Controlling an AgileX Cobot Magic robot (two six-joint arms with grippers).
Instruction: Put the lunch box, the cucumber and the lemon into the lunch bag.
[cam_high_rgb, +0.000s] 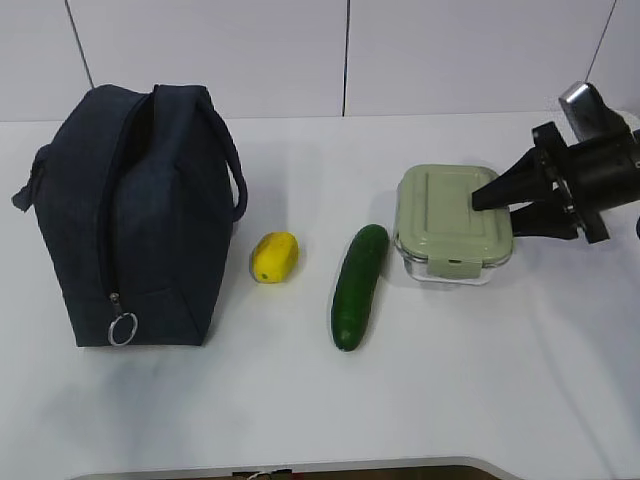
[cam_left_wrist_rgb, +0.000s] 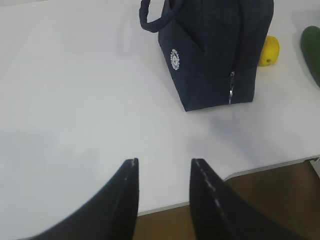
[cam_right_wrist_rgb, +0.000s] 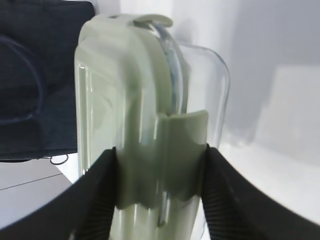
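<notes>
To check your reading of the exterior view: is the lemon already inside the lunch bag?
No, the lemon lies on the table between the lunch bag and the cucumber.

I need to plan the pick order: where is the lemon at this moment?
In the exterior view the lemon lies on the table left of centre, between the lunch bag and the cucumber, close beside the bag's right side.

Right gripper (cam_high_rgb: 508, 213): matte black, tapered fingers, silver-grey wrist module behind. Left gripper (cam_left_wrist_rgb: 162, 200): black fingers with ribbed inner pads.
</notes>
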